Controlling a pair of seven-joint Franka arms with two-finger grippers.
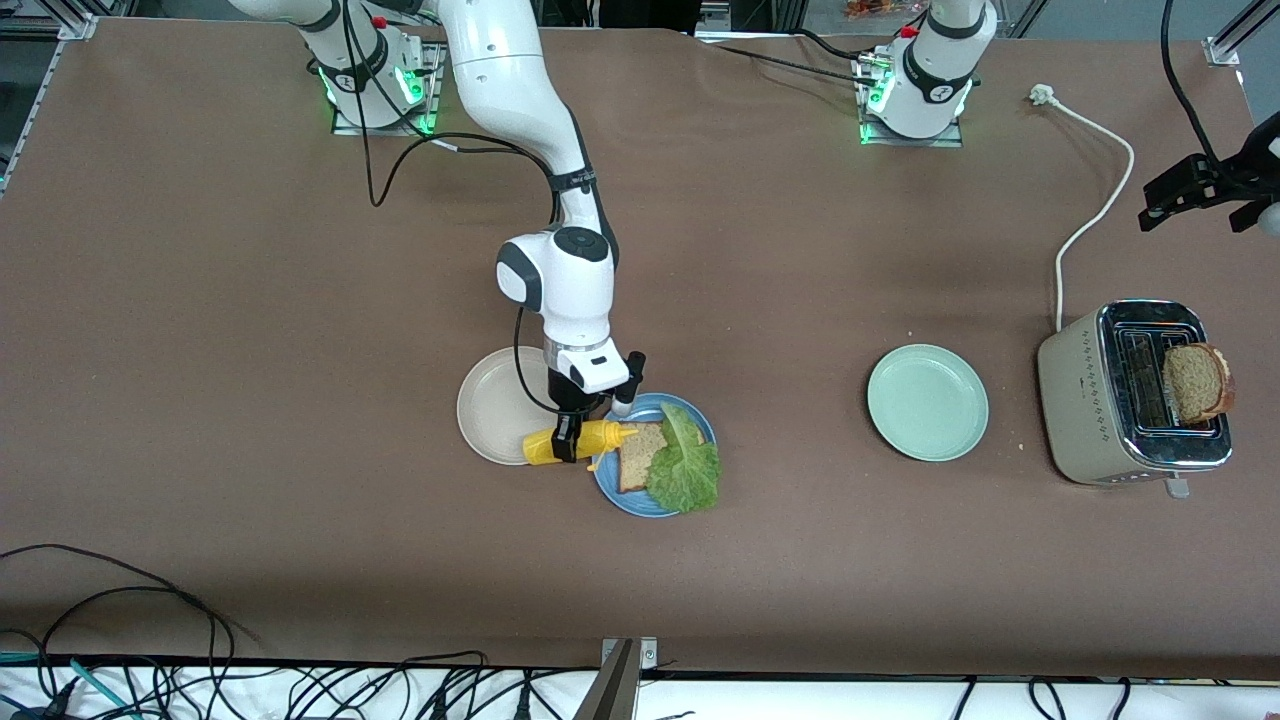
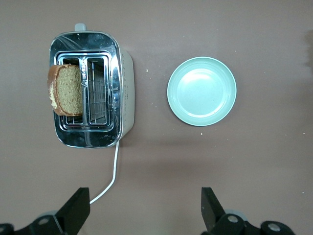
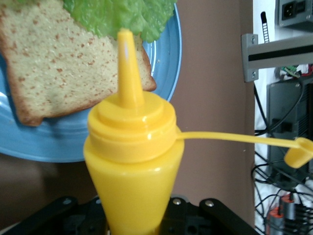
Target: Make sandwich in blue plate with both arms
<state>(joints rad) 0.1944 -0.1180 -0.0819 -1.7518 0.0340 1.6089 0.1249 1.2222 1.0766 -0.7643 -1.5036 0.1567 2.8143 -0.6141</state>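
Observation:
The blue plate (image 1: 622,499) carries one brown bread slice (image 1: 638,456) with a ruffled green lettuce leaf (image 1: 686,468) lying partly over it. My right gripper (image 1: 568,440) is shut on a yellow squeeze bottle (image 1: 560,443) held on its side. Its nozzle (image 3: 128,63) points over the bread (image 3: 58,63) on the plate (image 3: 54,142), and its cap (image 3: 298,152) hangs loose on a strap. A second bread slice (image 1: 1196,382) stands in the toaster (image 1: 1090,420). My left gripper (image 1: 1200,198) hangs open high above the table at the left arm's end; it (image 2: 144,210) looks down on the toaster (image 2: 124,78).
A beige-white plate (image 1: 492,405) lies beside the blue plate, toward the right arm's end. A pale mint-green plate (image 1: 927,402) sits between the blue plate and the toaster. The toaster's white cord (image 1: 1095,215) runs toward the left arm's base.

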